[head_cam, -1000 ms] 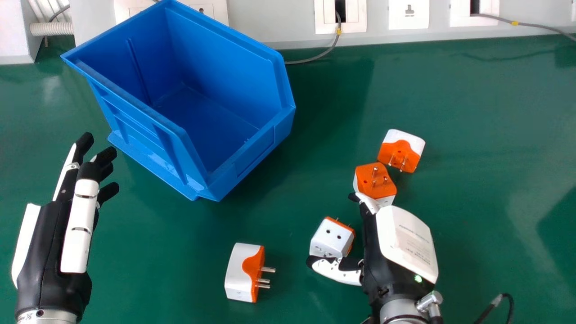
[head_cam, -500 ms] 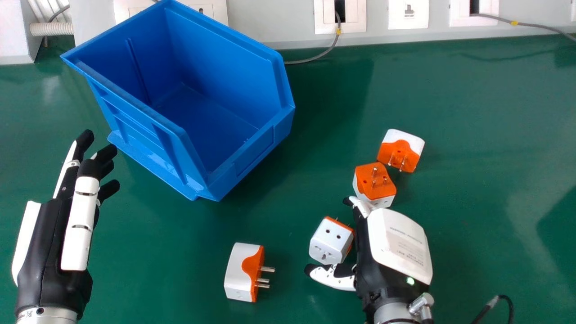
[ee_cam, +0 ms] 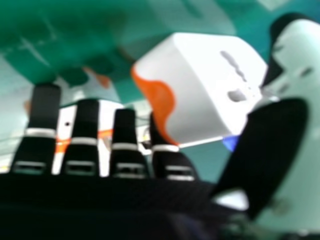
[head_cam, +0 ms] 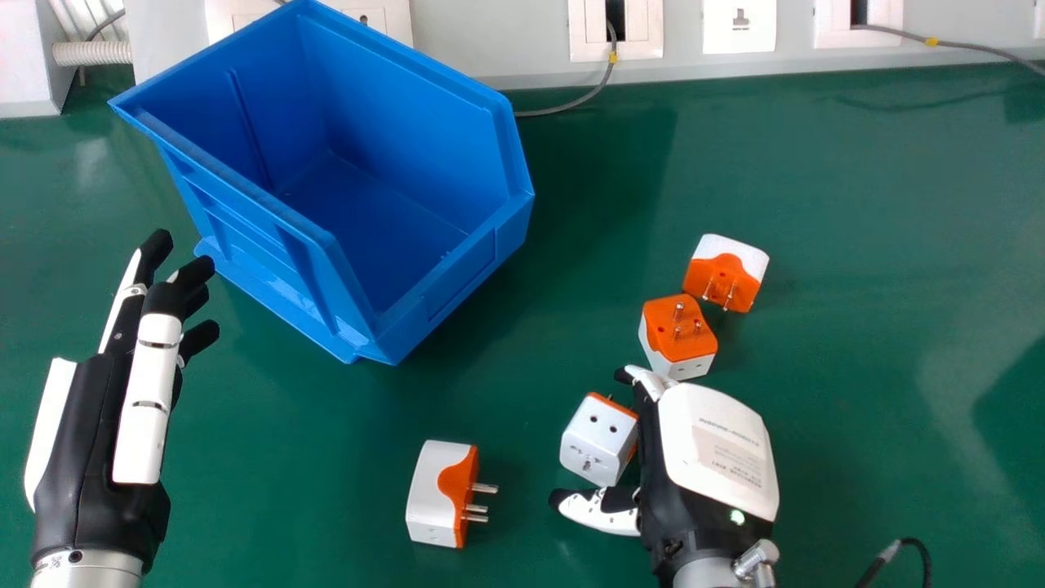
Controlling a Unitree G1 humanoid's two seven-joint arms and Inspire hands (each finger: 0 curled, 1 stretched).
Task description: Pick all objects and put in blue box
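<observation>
Four adapters (head_cam: 598, 439) sit on the bench (head_cam: 849, 204), one, unclasped, between thumb (head_cam: 602, 510) and extended fingers (head_cam: 649, 380) of the right hand (head_cam: 712, 453). We judge pickup in hand; next, closing, then lifting to the blue box (head_cam: 457, 286).

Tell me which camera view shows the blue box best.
The head view: it shows the box nearly whole, with its open inside and outer walls. In the right hand view, a small blue patch beside the plug adapter may be part of it.
</observation>
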